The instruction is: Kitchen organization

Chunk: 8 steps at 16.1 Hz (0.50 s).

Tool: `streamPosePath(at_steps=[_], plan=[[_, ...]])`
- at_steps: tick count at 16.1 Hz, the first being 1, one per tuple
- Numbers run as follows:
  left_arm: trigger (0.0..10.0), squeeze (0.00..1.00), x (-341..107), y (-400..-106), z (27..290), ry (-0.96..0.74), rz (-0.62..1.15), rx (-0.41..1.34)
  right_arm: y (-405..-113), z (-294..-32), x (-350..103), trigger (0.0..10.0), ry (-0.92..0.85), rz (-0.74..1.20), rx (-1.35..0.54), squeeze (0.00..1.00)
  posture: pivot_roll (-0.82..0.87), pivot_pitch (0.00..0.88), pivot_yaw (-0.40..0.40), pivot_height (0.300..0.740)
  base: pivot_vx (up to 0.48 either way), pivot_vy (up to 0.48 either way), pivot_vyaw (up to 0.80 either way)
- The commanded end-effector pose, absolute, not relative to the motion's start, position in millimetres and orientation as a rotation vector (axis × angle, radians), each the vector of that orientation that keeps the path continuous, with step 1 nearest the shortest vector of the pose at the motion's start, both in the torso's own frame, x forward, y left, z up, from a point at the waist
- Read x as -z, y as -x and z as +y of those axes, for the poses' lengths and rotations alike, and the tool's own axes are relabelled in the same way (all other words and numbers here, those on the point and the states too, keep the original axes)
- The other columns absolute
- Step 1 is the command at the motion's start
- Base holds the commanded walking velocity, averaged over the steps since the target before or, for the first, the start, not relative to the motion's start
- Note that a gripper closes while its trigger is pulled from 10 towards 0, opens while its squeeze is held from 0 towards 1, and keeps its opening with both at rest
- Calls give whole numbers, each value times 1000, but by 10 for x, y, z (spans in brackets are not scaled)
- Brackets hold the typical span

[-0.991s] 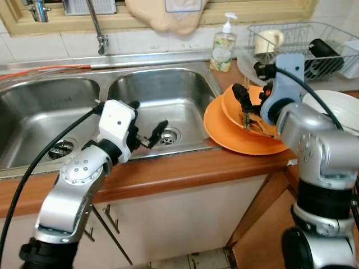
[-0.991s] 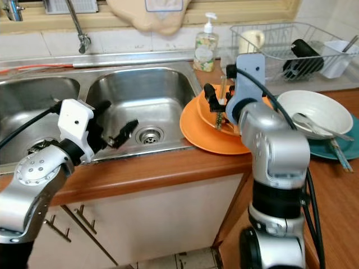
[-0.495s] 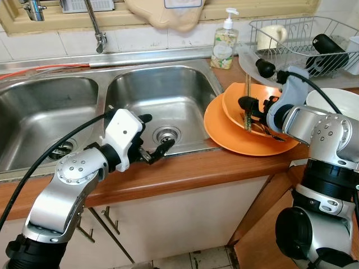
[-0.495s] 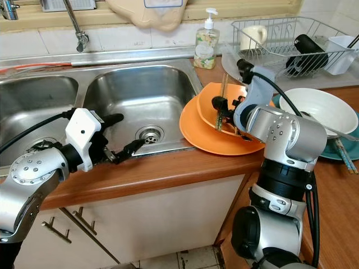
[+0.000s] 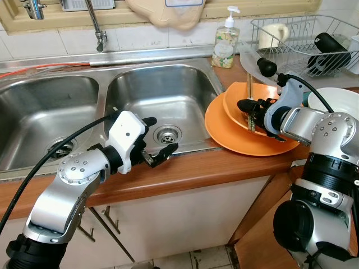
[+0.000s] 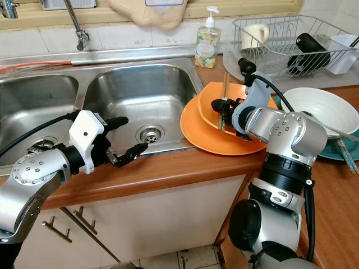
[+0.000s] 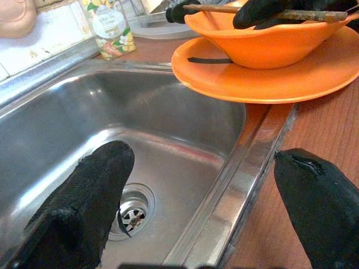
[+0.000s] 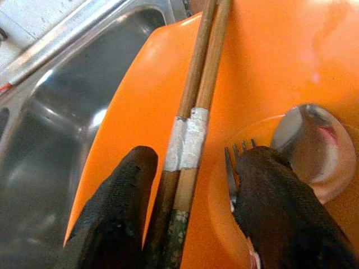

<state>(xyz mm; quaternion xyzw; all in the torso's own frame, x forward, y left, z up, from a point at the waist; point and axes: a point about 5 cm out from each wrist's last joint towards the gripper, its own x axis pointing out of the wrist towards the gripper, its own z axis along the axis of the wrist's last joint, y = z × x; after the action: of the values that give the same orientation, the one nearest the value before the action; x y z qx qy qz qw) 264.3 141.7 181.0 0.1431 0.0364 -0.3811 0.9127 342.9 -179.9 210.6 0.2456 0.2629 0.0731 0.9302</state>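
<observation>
Right gripper (image 8: 190,207): open around chopsticks (image 8: 193,106), over the orange bowl (image 5: 238,103).
Bowl: on the orange plate (image 5: 224,126), table (image 5: 185,171), right of sink (image 5: 168,95); holds fork (image 8: 231,168), spoon (image 8: 314,140).
Left gripper (image 5: 158,140): open, at the sink's near rim.

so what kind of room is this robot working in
A home kitchen, most likely: a steel double sink set in a wooden counter, a dish rack with washed items, and a soap bottle by the tiled wall.
</observation>
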Motion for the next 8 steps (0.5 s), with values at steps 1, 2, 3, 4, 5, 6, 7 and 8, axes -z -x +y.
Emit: streamPosePath(at_steps=[1,2,3,4,5,6,7,8], plan=[[10000,0,-1860,-2643,1405,-299,65,796,-3456,-1782,-2195,0,-511,509,-175,0,-100,0,41,740,0,0,0],[10000,0,-1862,-2644,1403,-297,64,796,-3465,-1787,-2200,0,-519,508,-174,0,-99,0,39,740,0,0,0],[10000,0,-1864,-2645,1400,-295,62,797,-3473,-1797,-2206,0,-521,505,-172,0,-99,0,40,740,0,0,0],[10000,0,-1874,-2653,1398,-288,55,794,-3491,-1828,-2223,0,-536,499,-168,0,-98,0,37,740,0,0,0],[10000,0,-1876,-2659,1400,-286,52,790,-3503,-1848,-2229,0,-549,497,-166,0,-97,0,38,740,0,0,0],[10000,0,-1877,-2658,1395,-283,52,793,-3511,-1858,-2232,0,-552,495,-165,0,-101,0,39,740,0,0,0],[10000,0,-1880,-2656,1390,-280,50,796,-3515,-1861,-2237,0,-557,495,-167,0,-102,0,39,740,0,0,0],[10000,0,-1882,-2659,1391,-279,49,796,-3519,-1863,-2241,0,-559,495,-168,0,-101,0,38,740,0,0,0]])
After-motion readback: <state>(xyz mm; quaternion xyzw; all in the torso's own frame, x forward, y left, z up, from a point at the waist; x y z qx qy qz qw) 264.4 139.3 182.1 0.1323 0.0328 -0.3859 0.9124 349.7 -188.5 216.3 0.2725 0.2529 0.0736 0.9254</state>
